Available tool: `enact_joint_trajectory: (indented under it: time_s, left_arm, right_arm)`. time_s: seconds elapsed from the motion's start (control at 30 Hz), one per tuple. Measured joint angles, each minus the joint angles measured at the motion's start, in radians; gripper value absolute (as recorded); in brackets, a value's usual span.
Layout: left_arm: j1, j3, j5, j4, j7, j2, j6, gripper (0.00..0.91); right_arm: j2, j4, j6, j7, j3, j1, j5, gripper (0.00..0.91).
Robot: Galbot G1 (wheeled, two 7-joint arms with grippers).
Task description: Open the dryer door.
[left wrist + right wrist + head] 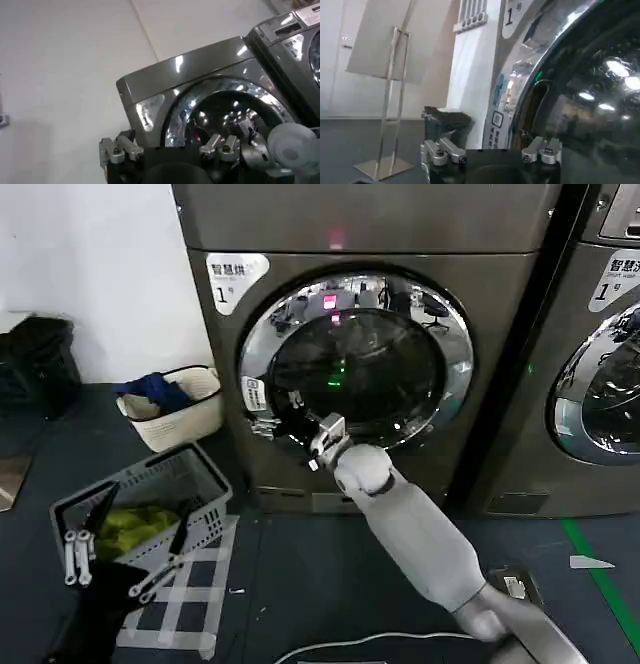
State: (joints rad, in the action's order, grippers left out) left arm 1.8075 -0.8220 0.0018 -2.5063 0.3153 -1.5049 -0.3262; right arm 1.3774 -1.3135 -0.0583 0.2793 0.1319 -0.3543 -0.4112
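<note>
The dryer door (pixel 355 364) sits closed at frame centre; the right tool (pixel 322 442), jaws spread wide, reaches its lower-left chrome rim, nearer than the left tool (pixel 78 556).

— Where's your right gripper (pixel 318 446)?
— At the dryer door (pixel 356 360)'s lower-left rim.
— And left of the machine?
— Your laundry basket (pixel 180 409) by the wall, a crate (pixel 150 504) nearer you, your left gripper (pixel 78 556) beside it.
</note>
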Motion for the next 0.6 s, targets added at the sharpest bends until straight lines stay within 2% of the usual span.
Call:
enact_joint_trajectory:
  time_s: [0.37, 0.6]
  left_arm:
    - [0.002, -0.008, -0.007, 0.001, 0.0, 0.0, -0.001, 0.907]
    - [-0.003, -0.024, -0.019, 0.013, 0.001, 0.004, -0.001, 0.907]
  right_arm:
    - [0.002, 0.058, 0.044, 0.098, 0.018, 0.025, -0.023, 0.907]
    - [-0.015, 0.044, 0.045, 0.154, 0.024, 0.019, -0.056, 0.907]
